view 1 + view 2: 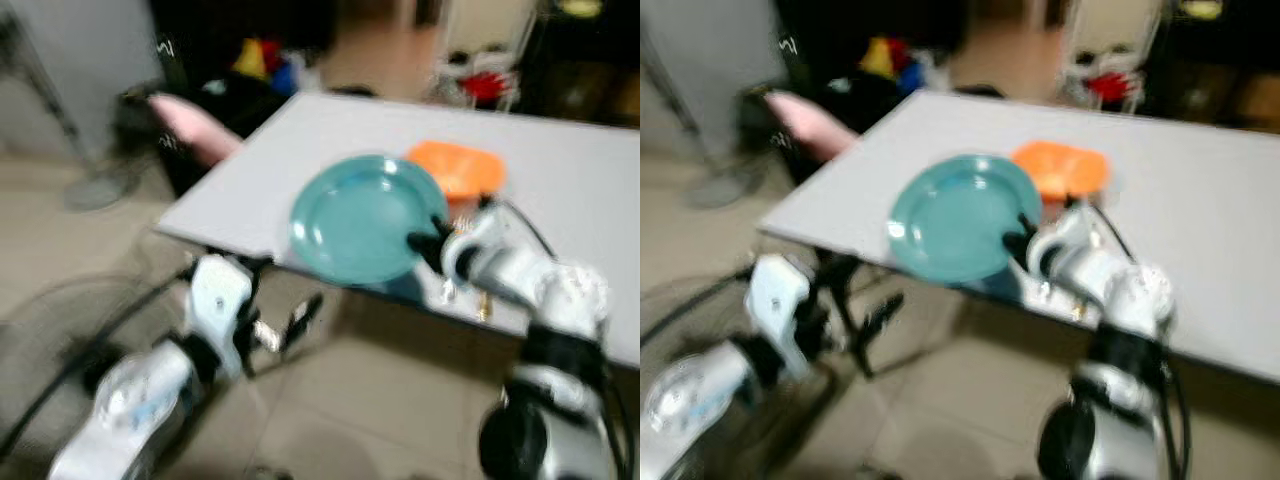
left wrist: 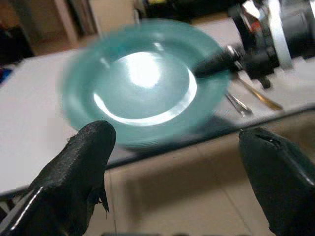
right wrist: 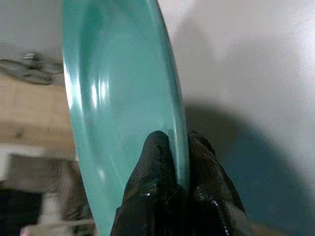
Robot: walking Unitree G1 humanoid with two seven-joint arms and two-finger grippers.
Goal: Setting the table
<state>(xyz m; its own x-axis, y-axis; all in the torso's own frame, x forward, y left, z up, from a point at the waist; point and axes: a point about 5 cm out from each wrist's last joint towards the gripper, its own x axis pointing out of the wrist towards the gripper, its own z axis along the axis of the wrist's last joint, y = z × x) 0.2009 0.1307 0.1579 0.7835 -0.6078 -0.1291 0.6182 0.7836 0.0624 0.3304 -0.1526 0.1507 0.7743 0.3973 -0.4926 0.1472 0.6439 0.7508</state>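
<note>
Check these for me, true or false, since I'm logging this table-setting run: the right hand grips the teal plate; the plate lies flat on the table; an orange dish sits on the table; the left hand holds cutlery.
1. The right hand grips the teal plate by its rim. True.
2. The plate lies flat on the table. False: it is held tilted at the table's near edge.
3. An orange dish sits on the table beyond the plate. True.
4. The left hand holds cutlery. False: its fingers are open and empty, off the table edge.
</note>
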